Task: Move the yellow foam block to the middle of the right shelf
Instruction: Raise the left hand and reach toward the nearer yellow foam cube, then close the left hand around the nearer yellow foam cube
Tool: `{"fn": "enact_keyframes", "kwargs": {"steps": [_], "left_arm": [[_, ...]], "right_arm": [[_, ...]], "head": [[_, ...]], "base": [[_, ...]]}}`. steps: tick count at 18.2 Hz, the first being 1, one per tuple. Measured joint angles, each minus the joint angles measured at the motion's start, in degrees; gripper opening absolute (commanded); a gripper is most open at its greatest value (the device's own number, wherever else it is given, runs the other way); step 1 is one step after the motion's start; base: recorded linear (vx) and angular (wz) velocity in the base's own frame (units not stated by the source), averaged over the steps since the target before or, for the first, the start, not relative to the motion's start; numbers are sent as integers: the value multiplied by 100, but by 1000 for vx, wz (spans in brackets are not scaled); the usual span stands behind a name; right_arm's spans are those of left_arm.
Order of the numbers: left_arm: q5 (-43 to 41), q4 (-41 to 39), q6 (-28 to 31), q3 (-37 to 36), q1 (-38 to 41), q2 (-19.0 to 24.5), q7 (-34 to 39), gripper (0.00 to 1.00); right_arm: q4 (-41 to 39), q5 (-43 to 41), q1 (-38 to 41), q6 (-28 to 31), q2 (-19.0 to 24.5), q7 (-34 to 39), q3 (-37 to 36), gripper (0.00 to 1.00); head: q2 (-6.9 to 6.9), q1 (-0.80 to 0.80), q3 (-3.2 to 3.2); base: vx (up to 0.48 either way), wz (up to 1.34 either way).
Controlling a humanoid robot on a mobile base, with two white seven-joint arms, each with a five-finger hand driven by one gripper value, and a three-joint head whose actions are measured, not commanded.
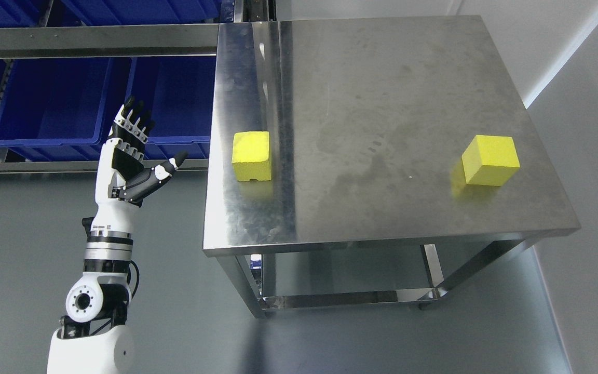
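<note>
— Yellow foam, two pieces of it, both on the steel table (pixel 382 104). Which one are you after? One yellow foam block (pixel 251 155) sits close to the table's left edge; the other block (pixel 489 160) sits near its right edge, well apart from the first.

— The near one, I'd guess. Where's your hand?

— Your left hand (pixel 132 156) is raised off the table's left side, palm showing, fingers spread, thumb out toward the table, holding nothing. The right arm isn't in view.

— What could go wrong?

— You could grab the wrong block, since they look alike. The left block stands so near the table's edge that a sideways nudge from your thumb might push it along or tip it off. Foam is light and squashy; a hard squeeze could deform it, a loose one could let it slip.

— And the room?

— The table's top is brushed steel, smudged and reflective, likely slick. Left of the table runs a rack with blue bins (pixel 55 104). Grey floor lies below the table, pale walls to its right.
</note>
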Motion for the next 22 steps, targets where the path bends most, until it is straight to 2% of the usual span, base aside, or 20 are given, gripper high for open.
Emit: {"fn": "enact_keyframes", "kwargs": {"steps": [6,12,16,22], "left_arm": [[0,-10,15,126,27,30,-120,100],[0,-9,-114,219,-2,432,-1474,100],[-8,86,-91,180,-242,886,-1873,99],[-252,346,741,-316,-1068,1423,-2584,98]], "right_arm": [[0,-419,0,0,0,0,0,100],[0,-540,0,0,0,0,0,100],[0,-568,0,0,0,0,0,100],[0,-585,1,-1,0,0,0,100]], "head": [[0,0,0],[0,0,0],[0,0,0],[0,0,0]], "base": [[0,1],[0,0],[0,0],[0,0]]}}
